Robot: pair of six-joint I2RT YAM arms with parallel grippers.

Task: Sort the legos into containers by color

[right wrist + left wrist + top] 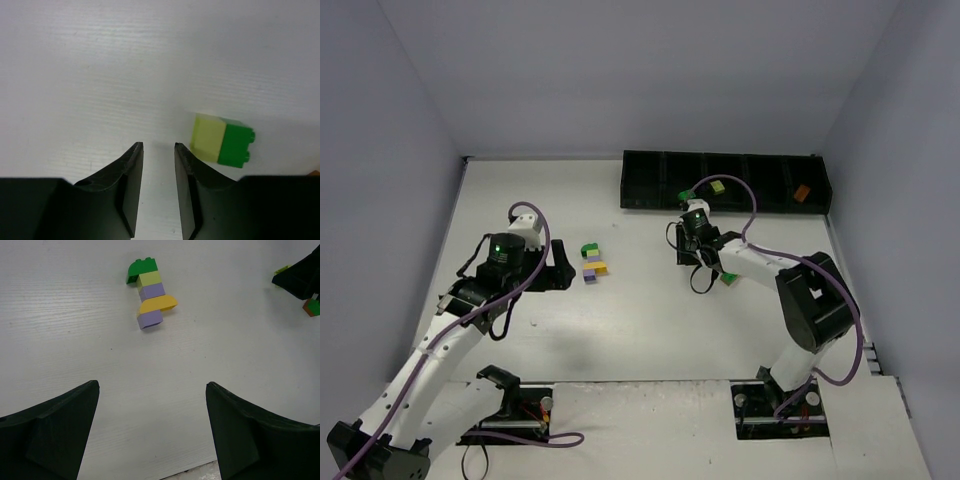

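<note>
A stack of legos (592,264), dark green, lime, lavender, yellow and lavender, lies on the table; the left wrist view shows the stack (150,292) too. My left gripper (560,268) is wide open and empty just left of it (152,390). My right gripper (705,263) hangs low over the table, jaws a narrow gap apart with nothing between them (158,146). A lime-and-green brick (222,145) lies just right of its right finger (729,278). The black five-compartment tray (650,182) stands at the back, holding a lime brick (717,187) and an orange brick (801,192).
A small green brick (686,196) shows by the tray's front wall, behind the right wrist. In the left wrist view the right gripper (300,275) is at the far right, with a green and orange-brown piece (312,306) below it. Grey walls enclose the table.
</note>
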